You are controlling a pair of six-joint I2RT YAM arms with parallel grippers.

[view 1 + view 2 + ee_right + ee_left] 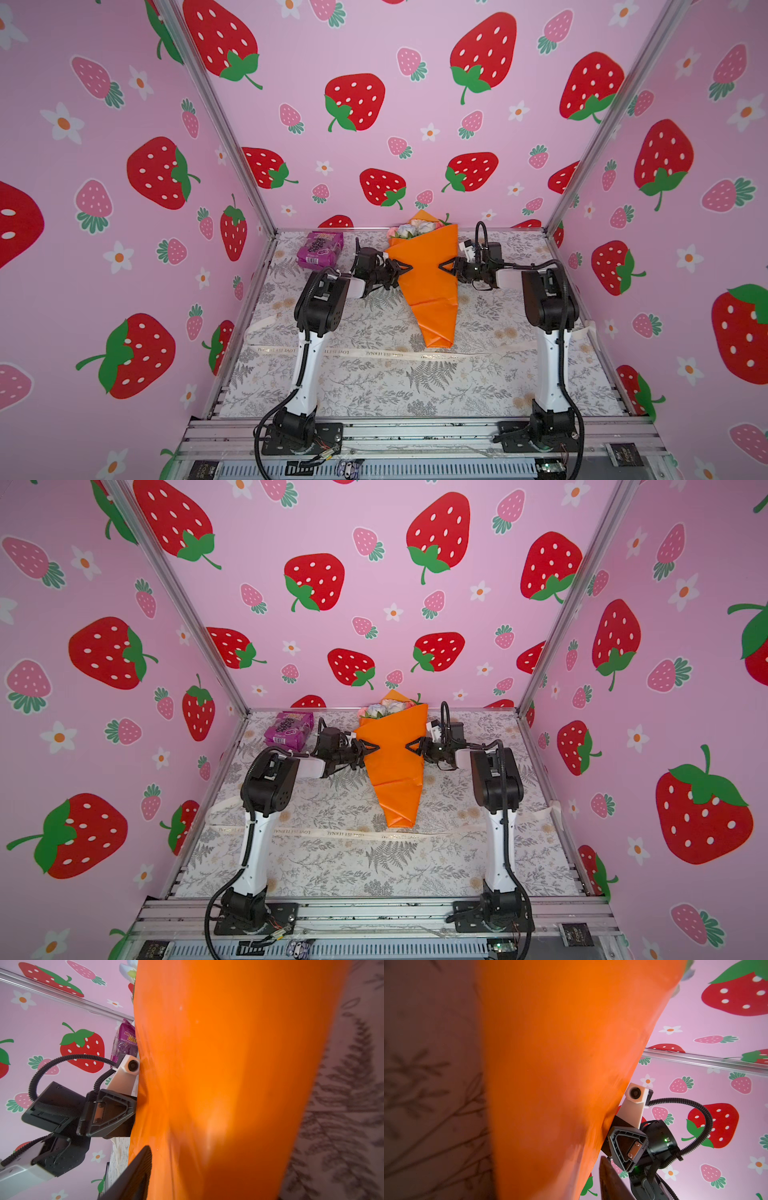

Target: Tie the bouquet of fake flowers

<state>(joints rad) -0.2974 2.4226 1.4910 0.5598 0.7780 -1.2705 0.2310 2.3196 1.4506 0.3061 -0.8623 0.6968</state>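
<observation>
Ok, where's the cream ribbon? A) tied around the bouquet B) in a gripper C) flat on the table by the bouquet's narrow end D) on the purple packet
C: the cream ribbon lies flat across the table just past the narrow end of the bouquet, not around it.

My counter (374,390) wears a pale cover printed with grey ferns and sprigs. A purple snack packet (320,249) lies flat on it, and I place the rest by that packet. The cream printed ribbon (374,353) lies well apart from the packet, on its near side, stretched across the counter with both ends bending toward the side edges. Just behind the packet rises the pink strawberry wall (374,104). A metal rail (415,432) lies farther from the packet than the ribbon.
</observation>
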